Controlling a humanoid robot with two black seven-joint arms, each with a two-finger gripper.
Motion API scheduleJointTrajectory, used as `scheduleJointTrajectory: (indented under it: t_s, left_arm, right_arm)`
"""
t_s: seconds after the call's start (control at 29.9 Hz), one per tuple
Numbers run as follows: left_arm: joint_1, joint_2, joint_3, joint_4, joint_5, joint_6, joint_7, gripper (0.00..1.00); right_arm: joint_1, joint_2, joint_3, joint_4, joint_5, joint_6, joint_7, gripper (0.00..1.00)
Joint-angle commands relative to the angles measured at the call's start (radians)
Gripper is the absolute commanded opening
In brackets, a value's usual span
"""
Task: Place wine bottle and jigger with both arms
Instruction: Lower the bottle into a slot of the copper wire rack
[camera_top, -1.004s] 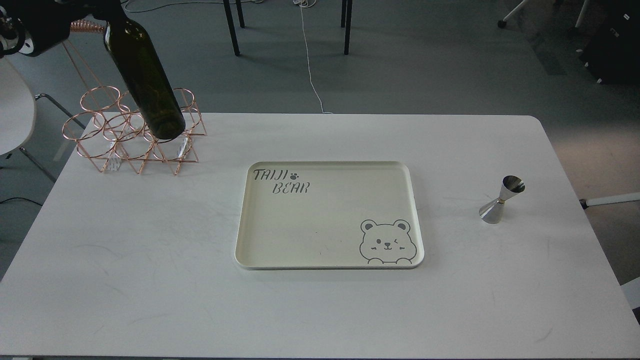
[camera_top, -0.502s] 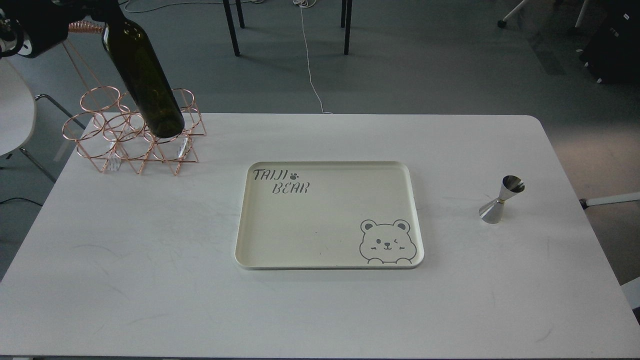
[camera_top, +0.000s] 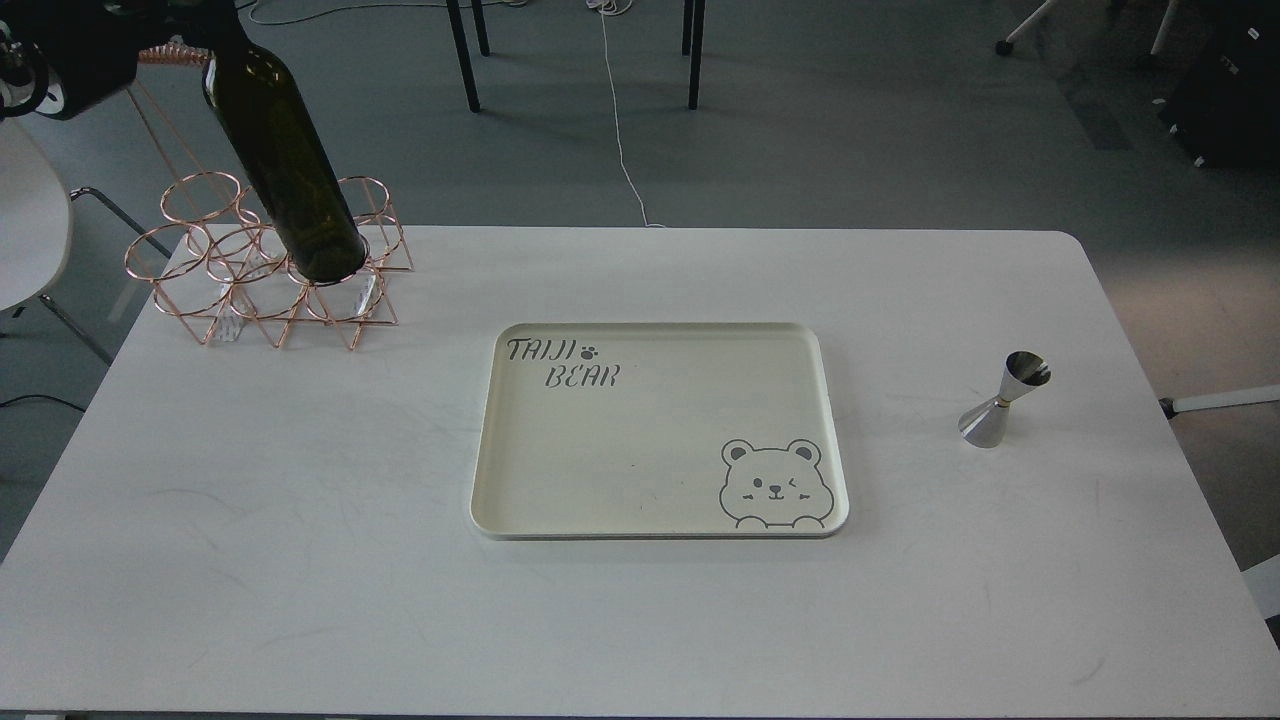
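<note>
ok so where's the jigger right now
In the head view the jigger stands upright on the white table at its right side, well to the right of the cream bear tray, with nothing touching it.

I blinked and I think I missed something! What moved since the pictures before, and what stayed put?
The tall dark olive-green glass wine bottle, held near its neck by the left gripper, came down slightly over the copper wire rack. The small shiny silver metal jigger, the cream bear-print tray and the white table stayed as they were.
</note>
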Motion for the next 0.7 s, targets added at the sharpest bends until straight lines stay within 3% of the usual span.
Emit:
scheduleJointTrajectory:
  t_s: [0.0,0.47,0.67]
  left_arm:
    - [0.0,-0.004,0.027,0.002,-0.005,0.015,0.0,0.14]
    - [0.081,-0.024,0.027,0.012,-0.014,0.03,0.0,0.23]
    - [0.107,-0.036,0.027,0.018,-0.016,0.055,0.002,0.4]
  right_arm:
    - [0.0,0.0,0.0,-0.001,0.0,-0.001,0.0,0.97]
    - [0.0,-0.002,0.0,0.0,0.0,0.0,0.0,0.97]
    - [0.0,-0.002,-0.002,0.0,0.0,0.0,0.0,0.97]
